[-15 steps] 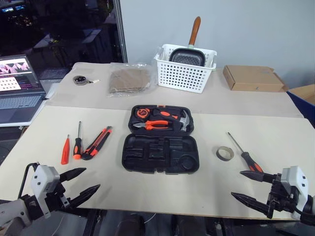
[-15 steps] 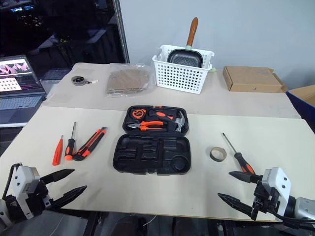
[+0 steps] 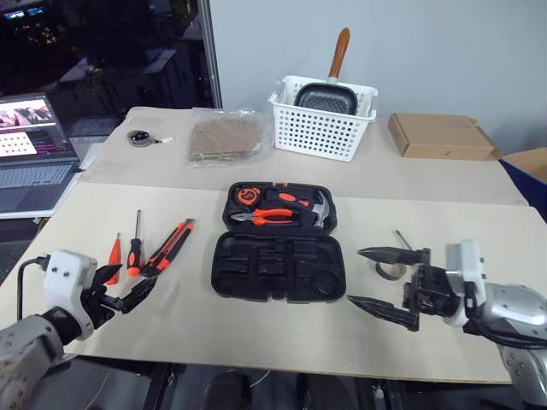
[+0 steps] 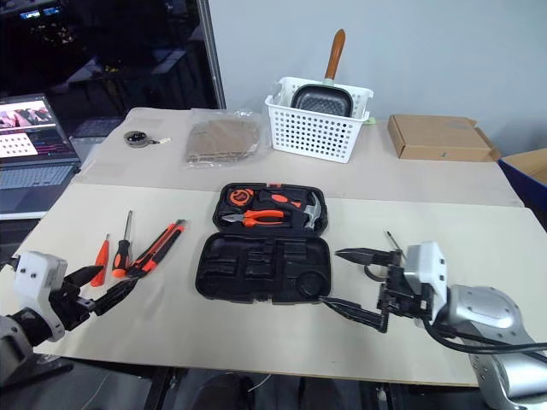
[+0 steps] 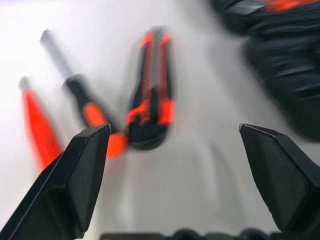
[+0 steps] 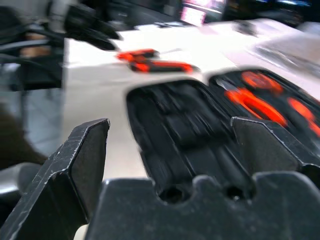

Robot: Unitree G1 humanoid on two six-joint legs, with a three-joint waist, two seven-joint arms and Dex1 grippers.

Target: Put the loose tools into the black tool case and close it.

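The black tool case (image 3: 278, 265) lies open at the table's middle, with pliers and a hammer in its far half. Left of it lie a red screwdriver (image 3: 114, 254), an orange-and-black screwdriver (image 3: 135, 249) and a red-and-black utility knife (image 3: 169, 246). My left gripper (image 3: 128, 284) is open just short of their handles, and the left wrist view shows only the knife's between its fingers (image 5: 85, 170). My right gripper (image 3: 357, 277) is open and points left at the case's right end. It partly hides the grey tape ring (image 3: 393, 270) and another screwdriver (image 3: 402, 238).
At the back stand a white lattice basket (image 3: 321, 128) holding a pan, a flat cardboard box (image 3: 440, 137), a clear bag of brown material (image 3: 224, 139) and a small round item (image 3: 139, 137). A laptop (image 3: 30, 162) sits at the far left. The table's front edge runs just below both grippers.
My left gripper has moved up to the tools on the left. My right gripper has swung inward and now points left at the case, in front of the tape ring. Both stay open.
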